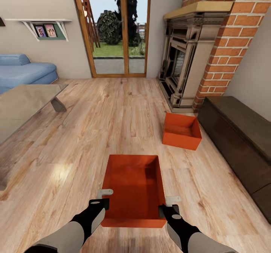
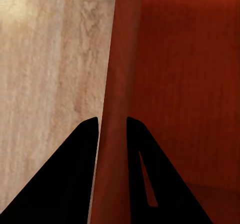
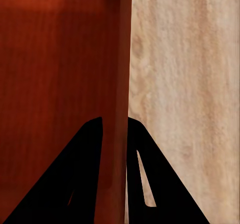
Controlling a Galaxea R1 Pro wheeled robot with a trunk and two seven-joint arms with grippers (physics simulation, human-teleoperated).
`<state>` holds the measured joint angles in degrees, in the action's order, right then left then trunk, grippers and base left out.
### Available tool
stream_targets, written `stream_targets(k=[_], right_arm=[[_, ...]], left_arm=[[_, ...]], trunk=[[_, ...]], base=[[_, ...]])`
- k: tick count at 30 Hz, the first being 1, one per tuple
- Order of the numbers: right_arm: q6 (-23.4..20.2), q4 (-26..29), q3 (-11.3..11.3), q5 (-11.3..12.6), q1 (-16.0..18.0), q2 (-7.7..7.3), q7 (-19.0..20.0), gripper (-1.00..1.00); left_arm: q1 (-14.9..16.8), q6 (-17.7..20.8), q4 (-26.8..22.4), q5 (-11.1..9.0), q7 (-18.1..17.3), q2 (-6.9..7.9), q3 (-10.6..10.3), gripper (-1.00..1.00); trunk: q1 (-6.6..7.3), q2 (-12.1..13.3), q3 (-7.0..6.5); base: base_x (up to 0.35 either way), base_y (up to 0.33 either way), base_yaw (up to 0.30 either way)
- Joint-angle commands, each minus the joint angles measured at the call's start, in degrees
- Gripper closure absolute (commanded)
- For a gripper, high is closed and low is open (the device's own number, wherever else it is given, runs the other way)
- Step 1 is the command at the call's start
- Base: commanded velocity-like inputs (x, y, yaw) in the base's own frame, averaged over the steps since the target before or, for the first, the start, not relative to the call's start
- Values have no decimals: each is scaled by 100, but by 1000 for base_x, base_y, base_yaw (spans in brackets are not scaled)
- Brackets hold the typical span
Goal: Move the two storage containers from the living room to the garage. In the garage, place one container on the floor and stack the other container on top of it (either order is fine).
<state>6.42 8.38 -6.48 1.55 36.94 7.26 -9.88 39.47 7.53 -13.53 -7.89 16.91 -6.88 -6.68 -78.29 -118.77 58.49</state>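
sofa (image 1: 22, 72) and glass table (image 1: 22, 102) cut off at frame edge, dark cabinet (image 1: 241, 140) too

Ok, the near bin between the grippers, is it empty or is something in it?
Empty. In the head view the near bin is held upright off the wood floor, its bare orange bottom showing.

Both arms reach forward and down, forearms angled slightly inward. The left gripper (image 1: 102, 202) straddles the left wall of the near storage container (image 1: 132, 192), one finger on each side of it. The right gripper (image 1: 168, 207) straddles the opposite wall likewise, fingers (image 3: 82, 174) close against it.
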Motion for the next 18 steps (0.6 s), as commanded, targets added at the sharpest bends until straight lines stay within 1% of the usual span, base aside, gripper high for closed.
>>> stream_targets(k=[1,18], right_arm=[[24,-3,27,3,4,-14,-50,100],[16,-3,33,3,6,-5,-50,100]], left_arm=[[0,47,-9,7,76,10,-61,100],[0,47,-9,7,73,11,-61,100]], trunk=[[23,40,-14],[397,722,-320]], base=[[0,0,0],[0,0,0]])
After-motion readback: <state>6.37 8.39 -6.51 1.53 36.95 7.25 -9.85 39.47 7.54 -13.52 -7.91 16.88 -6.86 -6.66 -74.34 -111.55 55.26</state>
